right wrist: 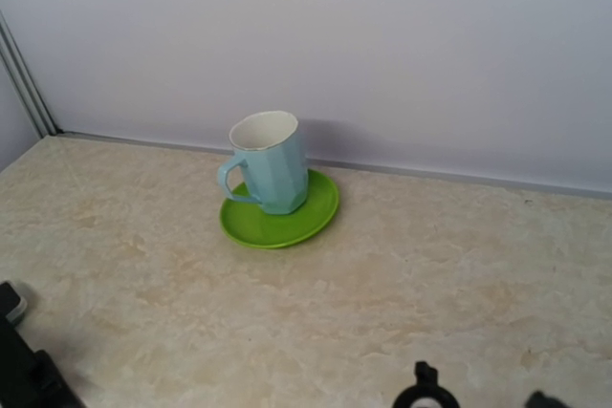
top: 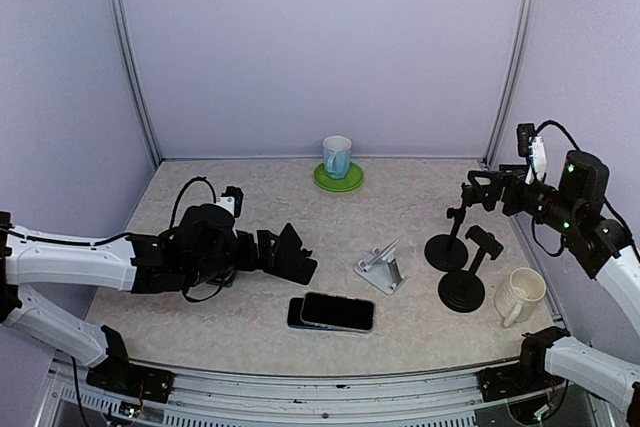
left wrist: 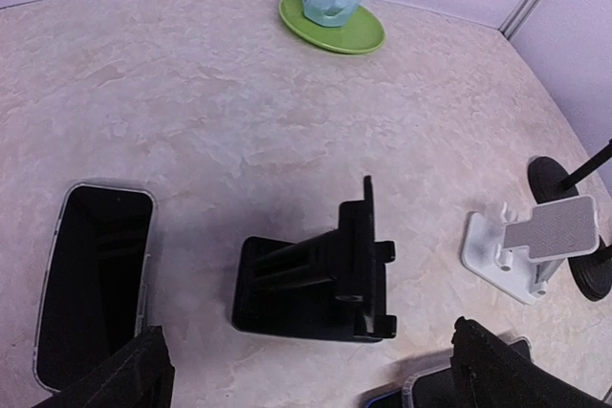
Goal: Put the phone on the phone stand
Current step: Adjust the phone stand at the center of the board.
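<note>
Top external: open left gripper (top: pixel 267 250) just beside black stand (top: pixel 298 258), phone (top: pixel 338 311) near; right gripper (top: pixel 478 190) open.

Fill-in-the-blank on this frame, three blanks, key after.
The light blue mug stands on a ____ saucer.
The left end effector and right end effector are both ____.
The white phone stand holds ____ phone.
Missing: green; open; no.
</note>
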Controlling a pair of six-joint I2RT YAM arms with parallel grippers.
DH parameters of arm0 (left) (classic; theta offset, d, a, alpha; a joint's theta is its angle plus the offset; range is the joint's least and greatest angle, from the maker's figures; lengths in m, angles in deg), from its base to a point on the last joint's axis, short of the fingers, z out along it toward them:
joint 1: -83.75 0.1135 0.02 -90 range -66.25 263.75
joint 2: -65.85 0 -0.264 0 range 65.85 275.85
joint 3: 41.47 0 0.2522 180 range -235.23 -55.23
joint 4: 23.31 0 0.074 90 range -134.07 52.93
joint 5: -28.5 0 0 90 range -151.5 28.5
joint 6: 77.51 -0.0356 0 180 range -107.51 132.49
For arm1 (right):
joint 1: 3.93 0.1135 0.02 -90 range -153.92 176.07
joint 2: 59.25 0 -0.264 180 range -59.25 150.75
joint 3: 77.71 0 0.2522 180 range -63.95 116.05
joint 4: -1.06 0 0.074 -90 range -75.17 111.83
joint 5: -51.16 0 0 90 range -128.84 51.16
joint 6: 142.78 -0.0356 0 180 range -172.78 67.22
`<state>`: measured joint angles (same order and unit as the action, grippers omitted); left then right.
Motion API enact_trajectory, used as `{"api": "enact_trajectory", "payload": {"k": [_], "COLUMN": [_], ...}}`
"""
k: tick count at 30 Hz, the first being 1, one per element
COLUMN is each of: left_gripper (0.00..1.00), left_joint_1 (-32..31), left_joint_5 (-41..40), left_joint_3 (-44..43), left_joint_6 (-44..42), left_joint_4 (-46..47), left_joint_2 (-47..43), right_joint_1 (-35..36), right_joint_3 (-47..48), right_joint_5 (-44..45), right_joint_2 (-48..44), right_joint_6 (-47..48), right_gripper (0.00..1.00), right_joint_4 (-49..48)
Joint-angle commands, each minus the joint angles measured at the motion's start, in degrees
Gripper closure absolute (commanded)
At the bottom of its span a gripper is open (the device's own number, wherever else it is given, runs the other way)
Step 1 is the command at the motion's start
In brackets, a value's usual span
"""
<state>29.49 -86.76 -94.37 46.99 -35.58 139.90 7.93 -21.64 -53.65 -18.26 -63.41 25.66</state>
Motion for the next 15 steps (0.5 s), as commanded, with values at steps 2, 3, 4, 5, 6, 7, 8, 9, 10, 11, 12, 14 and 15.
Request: {"api": "enact_trajectory", "payload": {"k": [2,3,4,5,6,7,8,9,10,11,12,14,15], "left_gripper": [0.02,0.02,0.03,0.05,0.06,0.07,0.07,0.08,0.09,0.13,0.17,0.24,0.29], "left_joint_1": [-1.99,-1.99,-1.99,-1.98,-1.99,-1.99,-1.99,-1.99,-1.92,-1.84,-1.75,-1.33,-1.04], "left_joint_5": [2.05,2.61,3.37,3.79,4.08,4.22,4.32,4.29,4.32,4.51,4.72,5.1,5.2], "left_joint_3": [-1.76,-2.28,-2.68,-3.04,-3.38,-3.66,-3.89,-4.16,-4.45,-4.79,-5.12,-6.14,-6.47], "left_joint_6": [3.2,3.35,3.52,3.59,3.64,3.64,3.59,3.25,3.1,2.74,2.2,1.72,1.45], "left_joint_4": [1.0,1.09,1.32,1.59,1.84,2.11,2.51,2.79,3.07,3.48,3.85,4.24,4.41], "left_joint_2": [-0.61,-0.14,0.35,0.92,1.53,2.04,2.75,3.46,4.15,4.86,5.84,7.05,7.61], "right_joint_1": [-0.62,-0.66,-0.66,-0.61,-0.61,-0.62,-0.64,-0.69,-0.65,-0.68,-0.65,-0.63,-0.63], "right_joint_3": [-0.9,-0.86,-0.9,-0.98,-0.99,-0.95,-0.91,-0.91,-0.85,-0.82,-0.74,-0.65,-0.64], "right_joint_5": [-0.56,-0.49,-0.51,-0.53,-0.56,-0.55,-0.51,-0.57,-0.57,-0.58,-0.59,-0.5,-0.56], "right_joint_2": [-1.04,-1.13,-1.23,-1.33,-1.42,-1.44,-1.44,-1.51,-1.53,-1.51,-1.57,-1.57,-1.6], "right_joint_6": [-0.54,-0.59,-0.54,-0.58,-0.6,-0.6,-0.58,-0.54,-0.54,-0.56,-0.49,-0.48,-0.51], "right_gripper": [0.0,0.0,0.0,0.0,0.0,0.0,0.0,0.0,0.0,0.0,0.0,0.0,0.0], "right_joint_4": [-0.65,-0.63,-0.57,-0.56,-0.57,-0.62,-0.49,-0.54,-0.54,-0.45,-0.39,-0.43,-0.46]}}
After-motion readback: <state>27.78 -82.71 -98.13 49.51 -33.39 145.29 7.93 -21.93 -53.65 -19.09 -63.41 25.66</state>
